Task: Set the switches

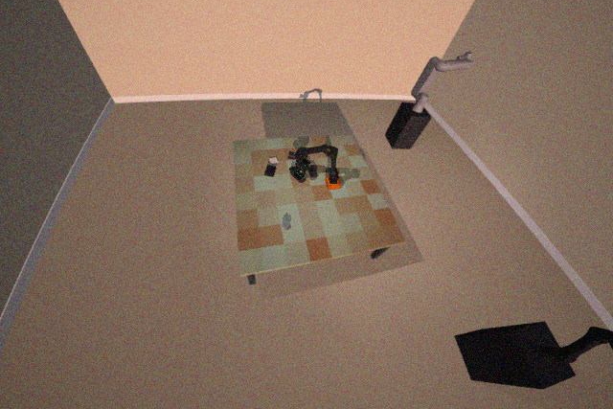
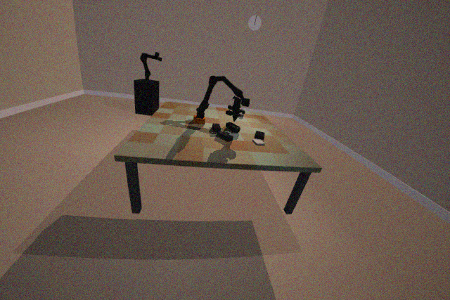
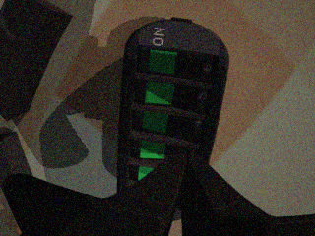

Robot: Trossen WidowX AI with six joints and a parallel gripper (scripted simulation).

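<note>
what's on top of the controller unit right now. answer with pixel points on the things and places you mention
On the controller unit (image 3: 173,36), an ON marking and five rockers' green ends show. The shut gripper (image 2: 235,120) (image 3: 184,159) covers the lower end, so the sixth rocker can't be seen.

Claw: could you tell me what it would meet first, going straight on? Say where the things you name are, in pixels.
Probably the lower end of the switch unit (image 3: 217,98), whose rockers the claw (image 3: 184,159) (image 2: 235,119) overlaps; depth is unclear.

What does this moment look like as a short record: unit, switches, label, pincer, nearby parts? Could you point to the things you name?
unit: controller unit (image 3: 192,36), switch side facing the wrist camera
switches: five green ends visible; sixth not visible, pincer in front
label: not visible
pincer: shut, nothing held, above the bench (image 1: 297,256) (image 2: 218,163)
nearby: dark block with a white-topped piece beside it (image 1: 273,160) (image 2: 259,142)
settings matched: cannot tell
</note>
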